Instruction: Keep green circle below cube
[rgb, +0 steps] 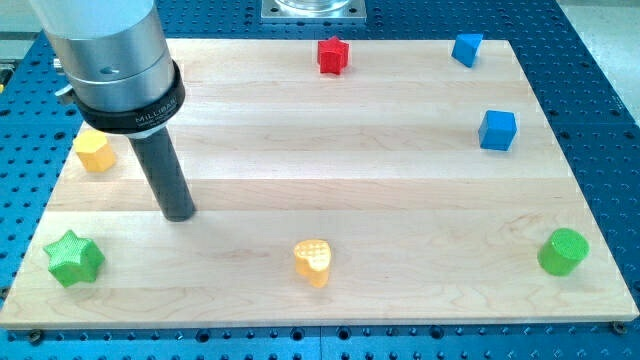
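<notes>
The green circle (562, 251) is a short green cylinder near the board's bottom right corner. The blue cube (497, 130) sits above it at the right side, slightly to its left. My tip (180, 214) rests on the board at the left, far from both, below and to the right of a yellow hexagon block (93, 152). The rod hangs from a grey arm cylinder (110, 60) at the view's top left.
A second, smaller blue block (466, 48) lies at the top right. A red star (333, 55) lies at the top middle, a yellow heart (313, 262) at the bottom middle, a green star (74, 259) at the bottom left. The wooden board (330, 150) sits on a blue perforated table.
</notes>
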